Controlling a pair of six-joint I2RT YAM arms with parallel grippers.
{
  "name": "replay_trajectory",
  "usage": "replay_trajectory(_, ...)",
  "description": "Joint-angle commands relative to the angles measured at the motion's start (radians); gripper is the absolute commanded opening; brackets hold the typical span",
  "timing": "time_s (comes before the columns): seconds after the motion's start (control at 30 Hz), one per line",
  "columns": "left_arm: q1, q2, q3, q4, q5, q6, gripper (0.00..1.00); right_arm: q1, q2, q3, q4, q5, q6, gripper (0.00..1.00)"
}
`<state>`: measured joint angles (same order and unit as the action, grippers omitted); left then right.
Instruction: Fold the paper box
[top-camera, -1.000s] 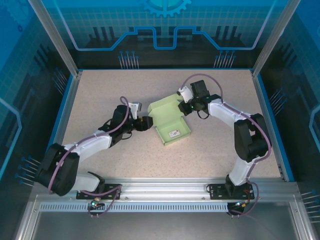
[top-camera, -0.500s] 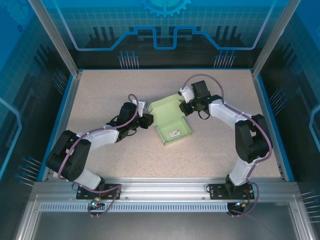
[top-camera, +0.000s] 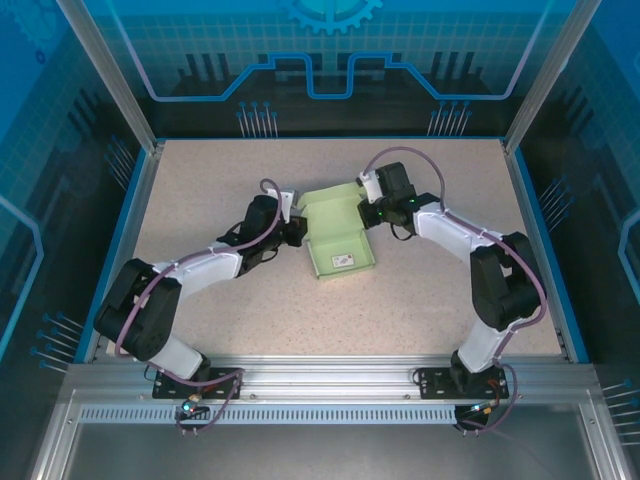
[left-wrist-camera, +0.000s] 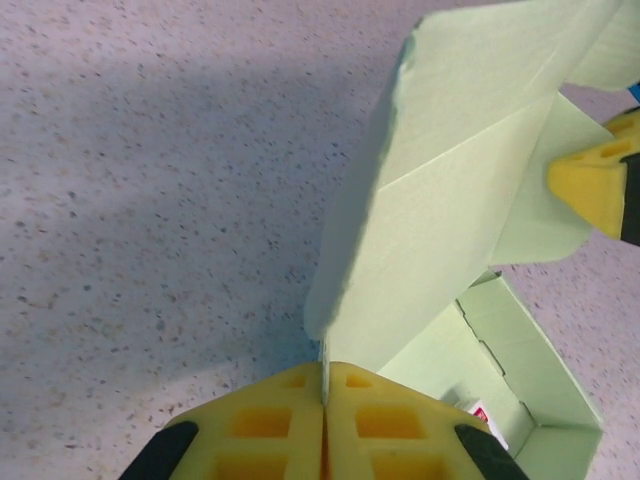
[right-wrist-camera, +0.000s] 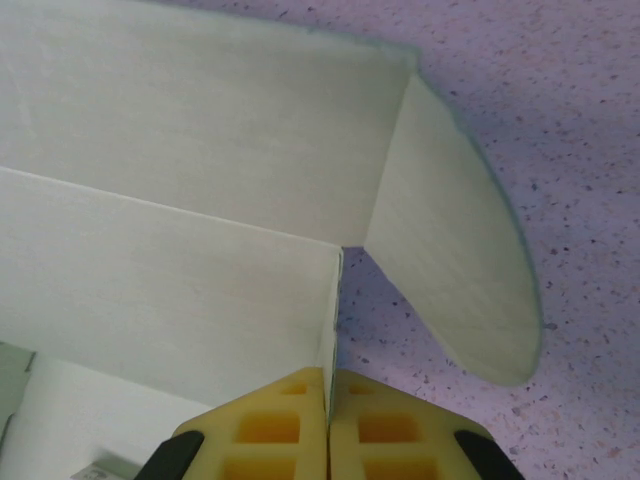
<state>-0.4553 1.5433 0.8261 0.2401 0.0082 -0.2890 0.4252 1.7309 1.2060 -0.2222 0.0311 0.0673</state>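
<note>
The pale mint-green paper box (top-camera: 340, 245) sits between our two grippers, its shallow tray lying just beside the left gripper (top-camera: 296, 232) and its lid standing up. Within the last second our left gripper has moved in and is closing its yellow pads flat on the lid's left edge, and the box has turned squarer. The right gripper (top-camera: 368, 207) remains pinched on the lid's opposite edge, with a rounded side flap (right-wrist-camera: 450, 270) hanging loose just to its right. Once both lid edges are held, we judge the lid will be ready to swing down over the tray. Bare speckled table (top-camera: 250, 310) surrounds both grippers, and its blue border (top-camera: 137, 220) is well apart from them, leaving free room.
</note>
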Motion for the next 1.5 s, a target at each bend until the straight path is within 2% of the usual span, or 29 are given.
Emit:
replay_trajectory(0.0,-0.006,0.027,0.066,-0.008,-0.145,-0.022,0.08,0.056,0.004,0.028,-0.005,0.186,0.087,0.07)
replay_trajectory(0.33,-0.041,0.117,0.161,0.011,-0.381,-0.068,0.06,0.140,0.119,0.161,-0.013,0.397,0.217,0.07)
replay_trajectory(0.5,-0.050,0.142,0.176,0.041,-0.442,-0.067,0.05,0.145,0.159,0.208,0.000,0.443,0.241,0.06)
replay_trajectory(0.67,-0.074,0.154,0.151,0.095,-0.500,-0.048,0.05,0.145,0.163,0.189,0.070,0.418,0.229,0.07)
replay_trajectory(1.07,-0.178,0.169,-0.002,0.367,-0.635,0.040,0.06,0.145,0.131,0.054,0.322,0.376,0.227,0.07)
replay_trajectory(1.47,-0.262,0.199,-0.094,0.500,-0.691,0.103,0.07,0.142,0.067,-0.136,0.587,0.340,0.212,0.07)
